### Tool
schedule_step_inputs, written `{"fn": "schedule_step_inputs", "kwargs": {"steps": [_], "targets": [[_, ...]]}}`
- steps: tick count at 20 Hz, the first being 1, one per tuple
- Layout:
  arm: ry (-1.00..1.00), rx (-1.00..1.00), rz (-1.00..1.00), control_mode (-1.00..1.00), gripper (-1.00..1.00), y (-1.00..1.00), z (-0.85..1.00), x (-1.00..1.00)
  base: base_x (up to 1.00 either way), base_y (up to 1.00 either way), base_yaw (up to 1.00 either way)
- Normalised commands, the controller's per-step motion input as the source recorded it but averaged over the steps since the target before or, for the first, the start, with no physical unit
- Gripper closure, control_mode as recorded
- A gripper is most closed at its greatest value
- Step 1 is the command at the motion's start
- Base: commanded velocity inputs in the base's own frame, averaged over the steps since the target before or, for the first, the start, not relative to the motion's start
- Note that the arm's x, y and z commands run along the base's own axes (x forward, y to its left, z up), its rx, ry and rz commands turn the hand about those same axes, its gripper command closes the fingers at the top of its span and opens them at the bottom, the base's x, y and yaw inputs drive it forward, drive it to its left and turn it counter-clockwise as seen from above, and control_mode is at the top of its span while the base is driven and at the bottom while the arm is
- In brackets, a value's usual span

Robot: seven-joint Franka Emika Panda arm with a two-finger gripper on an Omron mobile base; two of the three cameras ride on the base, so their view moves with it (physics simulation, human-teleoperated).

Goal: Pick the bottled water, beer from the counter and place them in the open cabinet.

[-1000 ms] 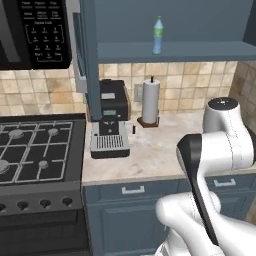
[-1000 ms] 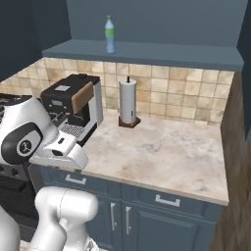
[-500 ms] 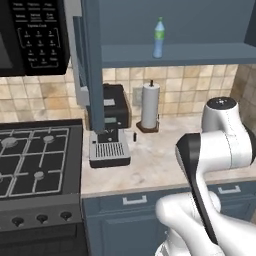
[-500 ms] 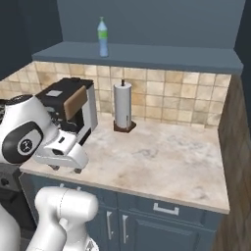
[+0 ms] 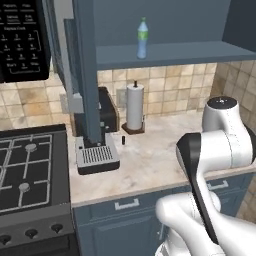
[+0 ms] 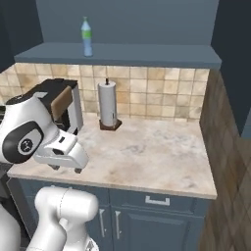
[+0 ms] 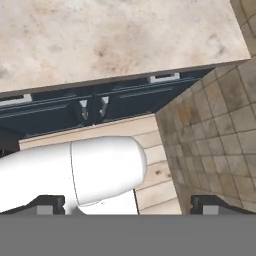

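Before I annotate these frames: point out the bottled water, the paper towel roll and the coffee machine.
bottled water (image 5: 142,40), left base view, label band.
paper towel roll (image 6: 108,103), right base view, white roll.
coffee machine (image 5: 97,156), left base view, drip tray.

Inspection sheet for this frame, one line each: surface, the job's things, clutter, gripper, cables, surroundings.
Surface: counter, marbled beige stone, bare in the middle.
Job's things: bottled water stands upright on the open cabinet shelf; beer: nothing seen.
Clutter: paper towel roll upright on its stand by the tiled wall; coffee machine left of it.
Gripper: gripper open, holding nothing, looking down past the counter edge at the drawer fronts and wood floor.
Cables: nothing seen.
Surroundings: stove and microwave to the left, drawer handle below the counter.
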Motion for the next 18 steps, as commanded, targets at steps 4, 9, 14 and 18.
{"fn": "schedule_step_inputs", "kwargs": {"steps": [4, 9, 14, 18], "targets": [[0.00, 0.00, 0.00, 1.00, -1.00, 0.00, 0.00, 0.00, -0.14, 0.58, -0.21], [0.00, 0.00, 0.00, 1.00, -1.00, 0.00, 0.00, 0.00, -0.37, 0.59, -0.20], [0.00, 0.00, 0.00, 1.00, -1.00, 0.00, 0.00, 0.00, -0.46, 0.31, -0.19], [0.00, 0.00, 0.00, 1.00, -1.00, 0.00, 0.00, 0.00, -0.47, 0.01, -0.16]]}}
